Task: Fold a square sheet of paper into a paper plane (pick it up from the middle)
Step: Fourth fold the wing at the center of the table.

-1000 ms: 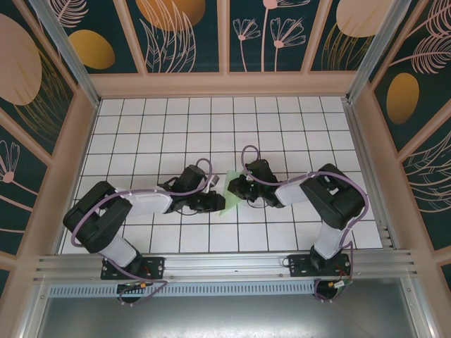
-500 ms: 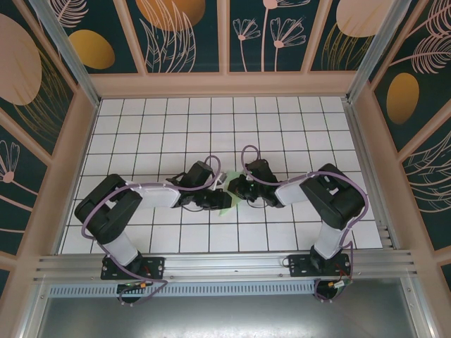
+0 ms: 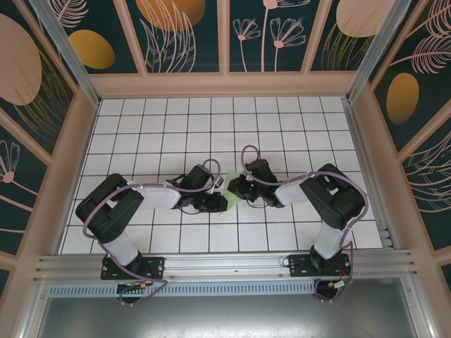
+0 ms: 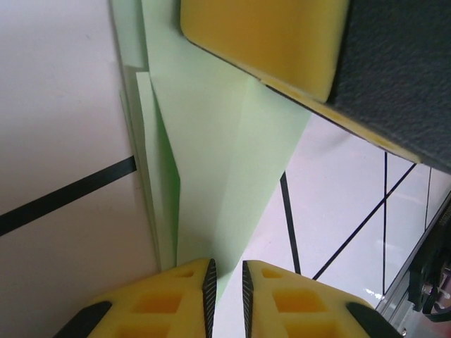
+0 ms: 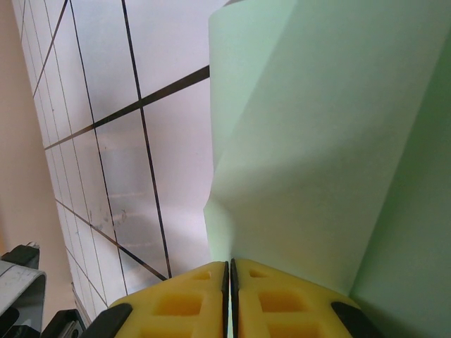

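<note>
The pale mint-green sheet of paper (image 3: pixel 225 205), folded into a pointed shape, sits in the middle of the tiled table between my two grippers. My right gripper (image 3: pixel 236 189) is on its right side, and in the right wrist view that gripper (image 5: pixel 230 265) is shut on the paper (image 5: pixel 317 141), whose edge runs in between the pads. My left gripper (image 3: pixel 217 203) is at the paper's near-left part. In the left wrist view the left gripper (image 4: pixel 226 266) keeps a narrow gap, with the paper's (image 4: pixel 211 162) tapering tip reaching the left pad. One of the right gripper's yellow fingers (image 4: pixel 268 35) shows above the paper.
The white grid table (image 3: pixel 176 134) is boxed in by beige-framed dark teal walls (image 3: pixel 225 84) with floral designs at the back and sides. An aluminium rail (image 3: pixel 225 264) runs along the near edge by both arm bases.
My left arm has moved only a little and its gripper is still at the paper's left side, jaws narrowing slightly. The right arm and its grip have not moved.
</note>
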`<action>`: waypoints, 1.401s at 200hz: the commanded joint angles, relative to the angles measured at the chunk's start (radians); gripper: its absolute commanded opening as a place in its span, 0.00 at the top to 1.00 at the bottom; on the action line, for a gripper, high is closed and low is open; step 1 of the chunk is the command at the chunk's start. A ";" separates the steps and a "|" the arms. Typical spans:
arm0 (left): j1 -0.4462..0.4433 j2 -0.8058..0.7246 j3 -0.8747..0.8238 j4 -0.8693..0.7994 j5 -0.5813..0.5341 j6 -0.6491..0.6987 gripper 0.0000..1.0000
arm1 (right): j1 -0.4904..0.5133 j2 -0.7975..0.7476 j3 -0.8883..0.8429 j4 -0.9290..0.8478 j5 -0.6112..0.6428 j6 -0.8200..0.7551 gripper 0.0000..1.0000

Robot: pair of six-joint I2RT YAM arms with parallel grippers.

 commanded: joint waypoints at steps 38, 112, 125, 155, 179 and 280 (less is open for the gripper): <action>-0.002 -0.062 -0.079 -0.097 -0.018 0.040 0.79 | 0.003 0.075 -0.035 -0.175 0.085 -0.009 0.86; -0.002 -0.191 -0.067 -0.122 0.027 0.052 0.79 | 0.005 0.071 -0.041 -0.175 0.095 0.008 0.86; -0.002 -0.210 -0.057 -0.118 -0.009 0.032 0.79 | 0.006 0.070 -0.043 -0.175 0.098 0.014 0.86; -0.001 -0.190 -0.033 -0.035 -0.040 -0.032 0.78 | 0.011 0.065 -0.048 -0.158 0.096 0.026 0.86; -0.003 -0.140 -0.011 0.057 -0.042 -0.073 0.78 | 0.011 0.062 -0.048 -0.150 0.091 0.030 0.86; -0.003 0.057 -0.005 0.065 -0.172 -0.107 0.82 | 0.011 0.029 -0.032 -0.140 0.072 0.038 0.85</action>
